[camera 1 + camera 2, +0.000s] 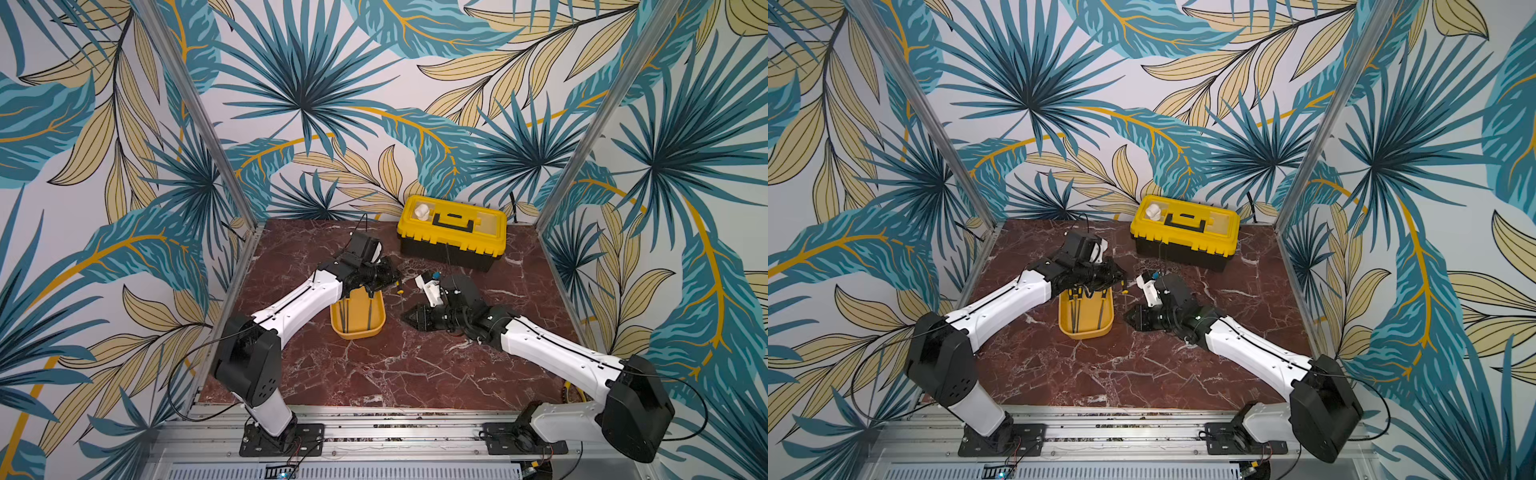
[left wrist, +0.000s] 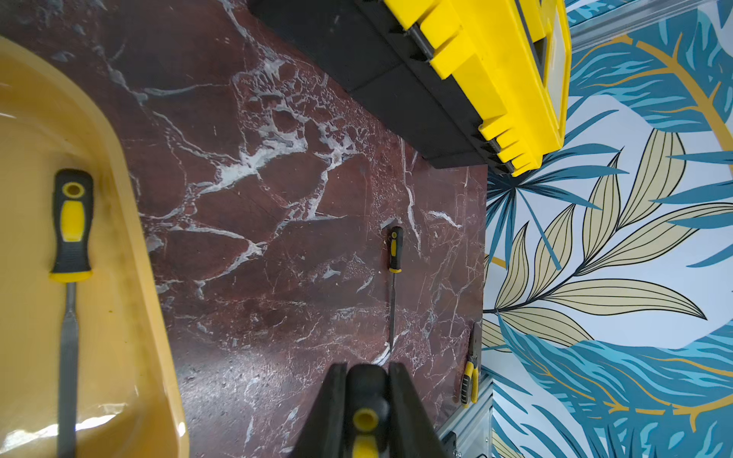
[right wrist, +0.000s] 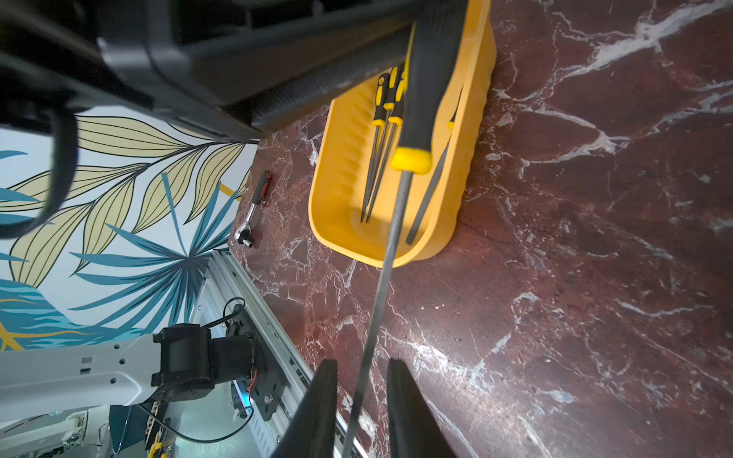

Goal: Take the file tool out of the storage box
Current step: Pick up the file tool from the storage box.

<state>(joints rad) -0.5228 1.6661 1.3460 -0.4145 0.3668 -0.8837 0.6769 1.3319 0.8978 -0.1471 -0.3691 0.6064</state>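
**Item:** file tool, black handle, yellow collar, slim grey blade.

**Top view.** The storage box (image 1: 359, 334) sat on the marble table (image 1: 374, 374), nearer the front than the yellow-lidded toolbox (image 1: 453, 237). The left gripper (image 1: 392, 279) hung just past the box's right rim and carried the file tool (image 1: 400, 291) clear of the tub and off the table. The right gripper (image 1: 409, 318) faced it from nearer the front edge. The tool's long axis ran from one gripper to the other, handle to the rear and tip toward the front. The blade was too thin to trace here.

**Left wrist view.** The left gripper (image 2: 367, 370) was pinched on the butt of the file tool (image 2: 365, 420). This grip was judged to leave the whole blade free for the other arm. One of the other files (image 2: 71, 222) lay in the box, and a loose file (image 2: 394, 253) lay on the table, well apart.

**Right wrist view.** The file tool (image 3: 412, 158) pointed blade-first at the right gripper (image 3: 363, 368). The blade passed between jaws that stood narrowly parted, with a gap on either side and nothing gripped. This was judged to be the set-up for a hand-over. The other files lay lengthwise along the box walls. A ratchet (image 3: 254, 210) lay on the table beside the box.
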